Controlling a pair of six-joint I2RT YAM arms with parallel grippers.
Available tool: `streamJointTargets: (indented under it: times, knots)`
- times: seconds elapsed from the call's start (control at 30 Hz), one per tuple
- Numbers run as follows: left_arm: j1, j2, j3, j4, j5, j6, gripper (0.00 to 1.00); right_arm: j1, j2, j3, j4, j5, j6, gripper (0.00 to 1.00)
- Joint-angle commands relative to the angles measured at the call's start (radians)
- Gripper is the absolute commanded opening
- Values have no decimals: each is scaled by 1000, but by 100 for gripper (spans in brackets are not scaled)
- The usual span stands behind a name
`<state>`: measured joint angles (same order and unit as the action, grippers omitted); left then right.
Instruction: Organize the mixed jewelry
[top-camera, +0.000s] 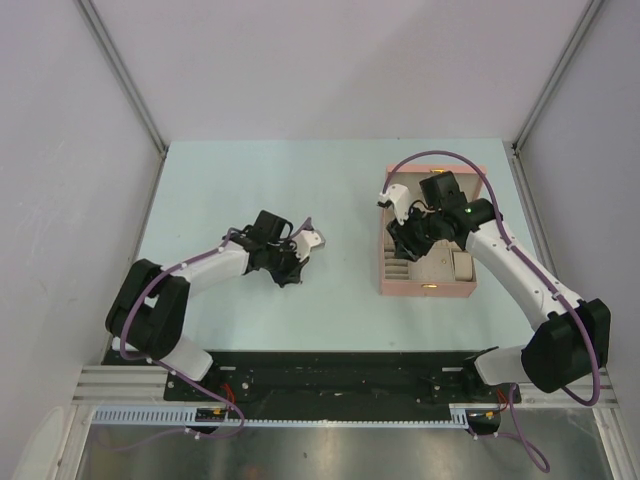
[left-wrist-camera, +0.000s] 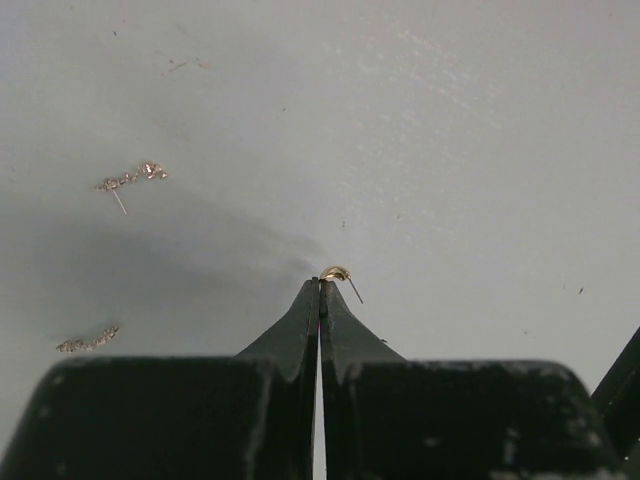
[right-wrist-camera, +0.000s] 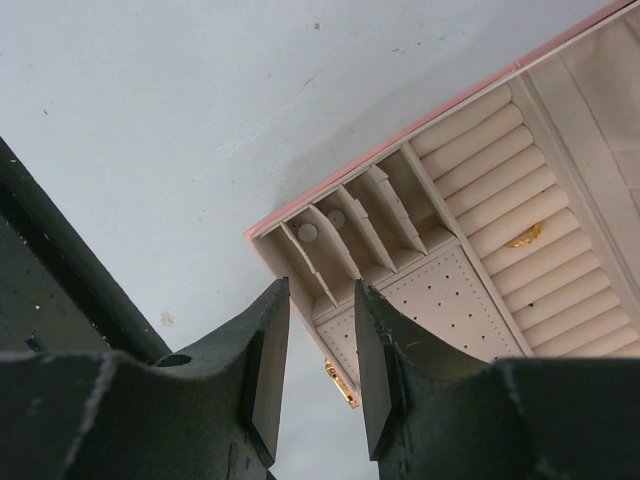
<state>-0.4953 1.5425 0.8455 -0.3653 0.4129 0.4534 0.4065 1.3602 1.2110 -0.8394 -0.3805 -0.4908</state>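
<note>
My left gripper (left-wrist-camera: 321, 280) is shut on a small gold stud earring (left-wrist-camera: 337, 273) whose pin sticks out to the right, just above the table. Two sparkly silver pieces lie on the table to its left, one far (left-wrist-camera: 132, 179) and one near (left-wrist-camera: 87, 343). In the top view the left gripper (top-camera: 296, 262) is at table centre-left. My right gripper (right-wrist-camera: 320, 300) is open and empty above the near-left corner of the open pink jewelry box (right-wrist-camera: 300, 205) (top-camera: 432, 291). Two small round pale pieces (right-wrist-camera: 308, 233) sit in its slotted compartments, and a gold piece (right-wrist-camera: 526, 237) lies in the ring rolls.
The box has a dotted cream earring panel (right-wrist-camera: 440, 305), ring rolls (right-wrist-camera: 520, 190) and a gold clasp (right-wrist-camera: 340, 382) on its front wall. The enclosure's white walls and metal posts (top-camera: 120, 75) bound the table.
</note>
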Motion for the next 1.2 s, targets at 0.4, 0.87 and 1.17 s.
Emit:
streamJointTargets:
  times: [0.4, 0.87, 1.17]
  knots:
    - [81, -15, 317, -135, 549, -180, 0, -35, -151, 4, 250, -202, -17, 45]
    - [84, 99, 489, 117, 987, -760, 0, 18, -203, 10, 418, -278, -61, 57]
    - [84, 85, 344, 751, 1073, -1356, 0, 87, -222, 36, 387, -273, -121, 60]
